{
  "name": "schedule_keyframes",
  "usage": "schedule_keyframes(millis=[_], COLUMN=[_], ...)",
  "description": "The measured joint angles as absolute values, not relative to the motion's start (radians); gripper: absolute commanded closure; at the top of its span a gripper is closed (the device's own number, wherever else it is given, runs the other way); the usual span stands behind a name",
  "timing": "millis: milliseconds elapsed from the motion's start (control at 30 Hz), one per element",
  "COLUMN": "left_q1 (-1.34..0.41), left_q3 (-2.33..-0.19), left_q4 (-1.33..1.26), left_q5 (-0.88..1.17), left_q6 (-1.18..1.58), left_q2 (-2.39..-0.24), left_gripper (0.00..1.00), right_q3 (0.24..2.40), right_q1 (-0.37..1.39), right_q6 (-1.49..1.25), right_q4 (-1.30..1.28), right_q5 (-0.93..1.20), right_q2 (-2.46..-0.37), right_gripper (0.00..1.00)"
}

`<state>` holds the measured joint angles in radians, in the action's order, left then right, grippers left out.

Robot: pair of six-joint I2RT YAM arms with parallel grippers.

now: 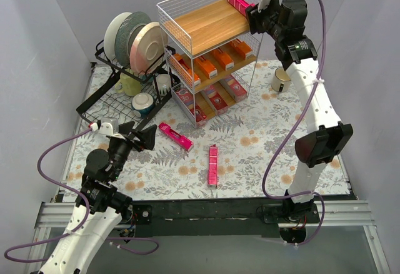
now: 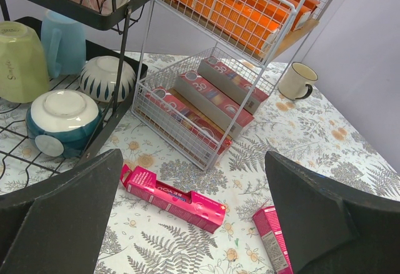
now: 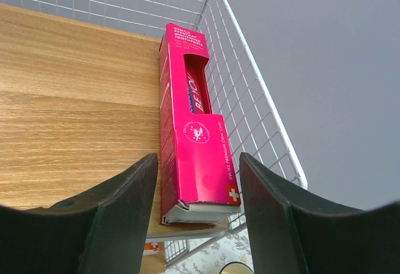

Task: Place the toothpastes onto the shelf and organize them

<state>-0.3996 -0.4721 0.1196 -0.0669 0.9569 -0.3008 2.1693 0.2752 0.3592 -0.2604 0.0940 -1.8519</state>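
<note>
Where the right gripper (image 3: 197, 157) reaches the top tier of the shelf (image 1: 172, 27), one magenta toothpaste carton (image 3: 194, 130) lies flat along a wire side wall, fingers close on either side of its near end; grip or mere nearness cannot be told. Left gripper (image 2: 192, 155): fingers wide apart, empty, up in the air to the left of a second magenta carton (image 2: 172, 199) on the counter (image 1: 262, 130), a third carton (image 1: 213, 165) lying nearby. Orange cartons (image 1: 212, 61) occupy the middle tier, dark red cartons (image 1: 215, 96) the bottom.

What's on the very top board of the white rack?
Just one pink toothpaste box, lying along the wire wall between the right fingers. Elsewhere bare wood; the fingers cover the near edge.
</note>
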Motion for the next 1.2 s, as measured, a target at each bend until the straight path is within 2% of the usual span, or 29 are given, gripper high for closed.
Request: schedule_keyframes(millis=[300,433,567,867,1033,1200], left_q1=[-0.400,-0.400,-0.400,-0.400,-0.400,-0.400], left_q3=[-0.472,-0.472,-0.472,-0.472,-0.472,-0.472], left_q4=[0.120,0.120,0.120,0.120,0.120,0.120], left_q5=[-0.067,-0.067,-0.067,-0.067,-0.067,-0.067], left_q6=[0.957,0.957,0.957,0.957,0.957,0.957], left_q2=[-0.301,-0.300,-0.300,-0.294,-0.293,-0.293], left_gripper=[0.02,0.02,0.02,0.02,0.02,0.02], right_q3=[2.030,1.943,1.824,1.334,1.016,0.768], right_q1=[0.278,0.275,0.274,0.302,0.471,0.686], right_q6=[0.345,0.321,0.281,0.104,0.017,-0.098], right_q4=[-0.196,-0.164,-0.133,-0.005,0.028,0.011], right_q5=[0.078,0.081,0.089,0.109,0.034,-0.080], right_q2=[-1.763,-1.680,-1.561,-1.186,-1.037,-1.000], right_gripper=[0.30,0.21,0.16,0.11,0.09,0.08])
